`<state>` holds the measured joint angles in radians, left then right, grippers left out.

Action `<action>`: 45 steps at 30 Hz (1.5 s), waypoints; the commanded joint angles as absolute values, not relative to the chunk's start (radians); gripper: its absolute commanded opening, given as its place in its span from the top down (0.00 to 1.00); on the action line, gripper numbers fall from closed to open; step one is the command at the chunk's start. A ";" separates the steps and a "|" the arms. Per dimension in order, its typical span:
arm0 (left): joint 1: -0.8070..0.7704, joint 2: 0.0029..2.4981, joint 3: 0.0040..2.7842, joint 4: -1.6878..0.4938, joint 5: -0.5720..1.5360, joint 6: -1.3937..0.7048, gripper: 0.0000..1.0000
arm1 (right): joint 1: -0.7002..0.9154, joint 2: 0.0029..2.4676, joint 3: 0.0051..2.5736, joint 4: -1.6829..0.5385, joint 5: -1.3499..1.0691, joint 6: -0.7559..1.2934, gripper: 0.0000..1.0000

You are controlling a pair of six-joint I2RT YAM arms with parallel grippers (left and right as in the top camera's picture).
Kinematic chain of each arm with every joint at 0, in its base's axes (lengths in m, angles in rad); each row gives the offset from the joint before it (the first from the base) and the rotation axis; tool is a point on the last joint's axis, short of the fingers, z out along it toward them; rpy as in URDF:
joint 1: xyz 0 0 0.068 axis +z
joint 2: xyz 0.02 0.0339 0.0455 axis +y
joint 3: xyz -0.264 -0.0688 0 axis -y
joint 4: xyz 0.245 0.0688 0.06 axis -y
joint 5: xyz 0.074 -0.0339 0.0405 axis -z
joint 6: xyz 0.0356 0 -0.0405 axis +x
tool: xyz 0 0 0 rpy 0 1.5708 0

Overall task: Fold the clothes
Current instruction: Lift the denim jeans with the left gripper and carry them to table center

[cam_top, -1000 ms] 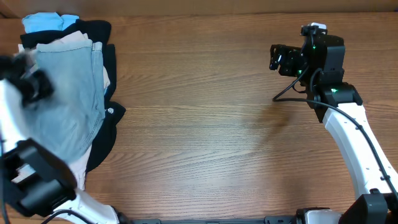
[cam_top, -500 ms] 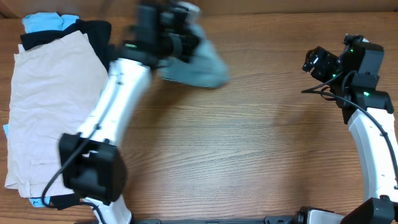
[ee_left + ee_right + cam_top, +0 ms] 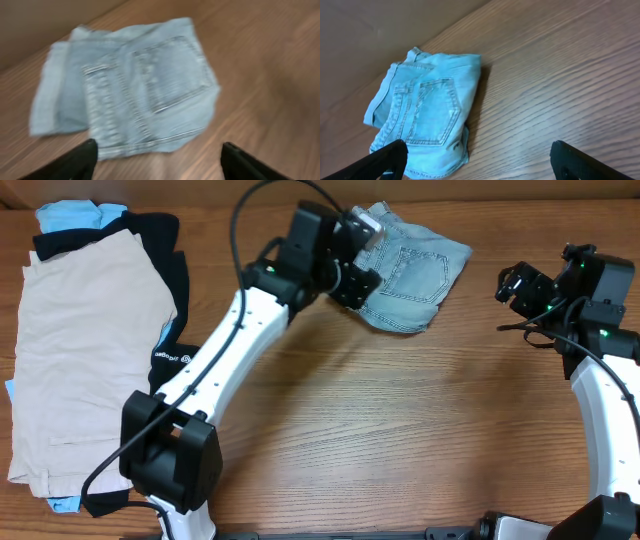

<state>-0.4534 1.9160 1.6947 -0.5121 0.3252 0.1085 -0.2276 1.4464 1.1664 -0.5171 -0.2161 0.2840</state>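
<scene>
Denim first, seen from overhead: the pale blue shorts lie on the wooden surface near its far edge, right of the middle, one stitched back pocket facing up. My left arm reaches across from the near left, and my left tool sits over the shorts' left edge; from up here I cannot tell whether it touches the cloth. My right tool hangs to the right of the shorts, apart from them, pointing their way. At the far left of the surface is the pile: a beige garment spread on top, black cloth showing behind and beside it, and a sky-blue piece at the far corner.

From my left wrist, the picture is blurred. My left tool is spread wide, its two dark fingers at the bottom corners with nothing between them but bare wood and the near hem. The shorts lie flat just ahead, pocket up, held by nothing.

From my right wrist, my right tool is likewise spread wide and empty, its fingers low in the frame. The shorts lie ahead and to the left, waistband towards the far edge, pocket up, a shadow along their right side.
</scene>
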 commanded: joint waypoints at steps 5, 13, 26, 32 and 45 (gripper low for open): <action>-0.366 2.093 1.726 -0.319 0.360 0.191 0.09 | -0.117 1.428 1.193 -0.494 -0.211 0.205 0.05; -0.367 2.405 1.966 -0.188 0.400 0.141 0.07 | -0.096 1.429 1.193 -0.514 -0.196 0.209 0.06; -0.429 2.564 2.130 -0.374 0.373 0.184 0.21 | -0.096 1.429 1.193 -0.526 -0.194 0.209 0.07; -0.439 2.566 2.130 -0.384 0.325 0.184 0.42 | -0.096 1.429 1.193 -0.525 -0.192 0.208 0.07; -0.434 2.565 2.158 -0.768 0.297 0.183 0.76 | -0.096 1.429 1.192 -0.527 -0.192 0.208 0.07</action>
<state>-0.4343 2.5408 2.1422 -0.6167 0.3096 0.1799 -0.0933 1.4464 1.1664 -0.5259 -0.2020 0.2150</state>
